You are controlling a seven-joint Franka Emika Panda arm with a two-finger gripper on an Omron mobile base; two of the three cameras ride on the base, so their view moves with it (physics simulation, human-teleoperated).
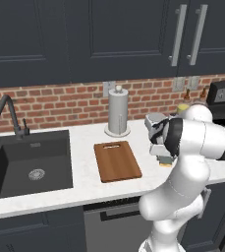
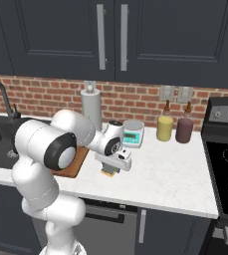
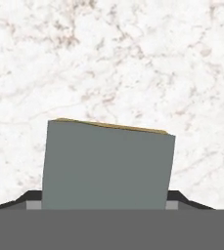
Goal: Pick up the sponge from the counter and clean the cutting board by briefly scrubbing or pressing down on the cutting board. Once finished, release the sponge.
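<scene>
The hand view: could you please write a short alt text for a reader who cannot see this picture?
A rectangular sponge with a grey-green top and a thin yellow layer beneath sits close to the camera, between the two dark fingertips of the gripper. Behind it lies the white, lightly marbled stone counter.
</scene>
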